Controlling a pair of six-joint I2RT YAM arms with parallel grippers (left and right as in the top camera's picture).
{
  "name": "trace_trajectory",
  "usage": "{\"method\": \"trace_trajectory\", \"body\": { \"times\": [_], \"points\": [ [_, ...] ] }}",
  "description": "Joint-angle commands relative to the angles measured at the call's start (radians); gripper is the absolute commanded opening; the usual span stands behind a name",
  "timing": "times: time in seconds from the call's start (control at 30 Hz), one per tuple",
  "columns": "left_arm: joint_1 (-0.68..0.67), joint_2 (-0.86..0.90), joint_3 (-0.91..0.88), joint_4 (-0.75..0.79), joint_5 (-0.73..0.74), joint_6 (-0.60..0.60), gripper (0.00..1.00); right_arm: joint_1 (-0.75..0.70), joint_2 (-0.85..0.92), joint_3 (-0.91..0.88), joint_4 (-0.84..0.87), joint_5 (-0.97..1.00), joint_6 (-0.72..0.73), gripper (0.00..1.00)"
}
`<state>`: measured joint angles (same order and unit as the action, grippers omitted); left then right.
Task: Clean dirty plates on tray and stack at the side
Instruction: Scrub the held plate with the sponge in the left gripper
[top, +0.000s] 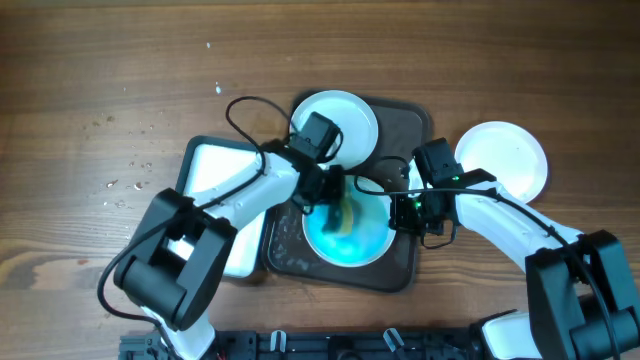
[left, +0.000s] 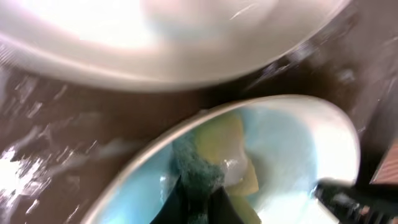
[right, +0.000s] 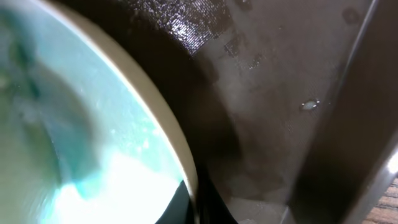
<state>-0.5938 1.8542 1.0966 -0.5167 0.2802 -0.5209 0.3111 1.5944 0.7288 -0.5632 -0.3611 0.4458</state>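
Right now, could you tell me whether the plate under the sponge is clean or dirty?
Dirty: blue-teal smear covers the plate, with the sponge resting on it.

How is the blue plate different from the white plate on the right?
The blue plate is smeared teal; the white plate looks clean. The blue plate lies in the dark tray; the white plate rests on the wooden table. A sponge sits on the blue plate; nothing touches the white plate. Both are round and shallow.
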Motion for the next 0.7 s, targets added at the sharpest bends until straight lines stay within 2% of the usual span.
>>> {"method": "trace_trajectory", "body": {
  "times": [0.0,0.1,0.17,0.27,0.43,0.57,0.67],
  "points": [
    [-0.108,0.051,-0.018,0.153,0.007,0.02,0.04,0.0,0.029,-0.009,-0.002,0.103,0.022,0.04],
    [-0.221,0.084,-0.018,0.24,0.029,-0.023,0.04,0.0,0.029,-0.009,-0.009,0.103,0.02,0.04],
    [-0.271,0.112,-0.018,0.311,0.111,-0.06,0.04,0.0,0.029,-0.009,-0.01,0.103,0.011,0.04],
    [-0.278,0.114,-0.018,0.324,0.15,-0.097,0.04,0.0,0.029,-0.009,-0.013,0.1,0.005,0.04],
    [-0.199,0.06,-0.018,0.152,0.075,-0.036,0.04,0.0,0.029,-0.009,-0.013,0.099,0.005,0.04],
    [-0.127,-0.02,-0.018,-0.071,-0.143,0.082,0.04,0.0,0.029,-0.009,-0.013,0.099,0.006,0.04],
    [-0.083,-0.077,-0.018,-0.161,-0.264,0.145,0.04,0.0,0.029,-0.009,-0.008,0.099,0.006,0.04]
  ]
}}
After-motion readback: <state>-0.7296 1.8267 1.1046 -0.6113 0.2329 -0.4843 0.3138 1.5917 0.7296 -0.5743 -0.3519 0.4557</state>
